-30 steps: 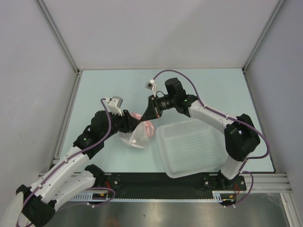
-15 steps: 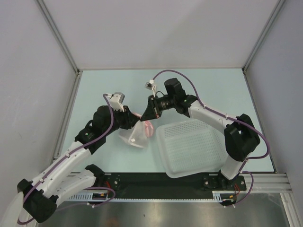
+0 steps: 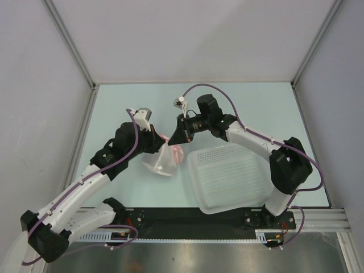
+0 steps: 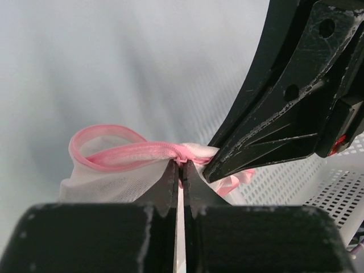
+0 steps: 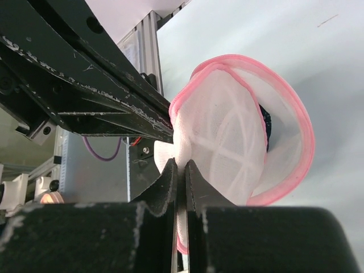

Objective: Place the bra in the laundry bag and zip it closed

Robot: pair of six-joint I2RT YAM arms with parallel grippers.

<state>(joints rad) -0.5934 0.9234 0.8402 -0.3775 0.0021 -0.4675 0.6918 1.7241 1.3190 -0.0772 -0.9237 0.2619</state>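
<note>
cell: pale blue-green table [image 3: 125,102], grey-white walls [image 3: 187,40] on three sides.
left arm: comes in from 7 o'clock of the table and reaches toward the centre.
left gripper [image 4: 182,168]: fingers clenched, with white mesh and the pink rim [image 4: 136,152] pinched between the tips. In the top view it [image 3: 160,142] is at the bag's 12 o'clock edge.
laundry bag [image 3: 161,162]: left of table centre, at 9 o'clock of the basket and just beside its left edge. The body spreads toward 6 o'clock from the two pinch points. The mouth is unzipped, and in the right wrist view the rim forms an open loop [image 5: 227,131].
bra [image 5: 267,129]: a dark sliver inside the bag, between the mesh wall and the far rim. It shows in the right wrist view only.
right gripper [image 5: 181,168]: fingers clamped on a fold of the bag's mesh, touching or nearly touching the left gripper's tips. In the top view it [image 3: 173,140] is at 1 o'clock of the bag.
right arm: comes in from 4 o'clock and arcs over the basket's far edge.
basket [image 3: 227,176]: white perforated rectangle at right of centre, sitting flat on the table.
</note>
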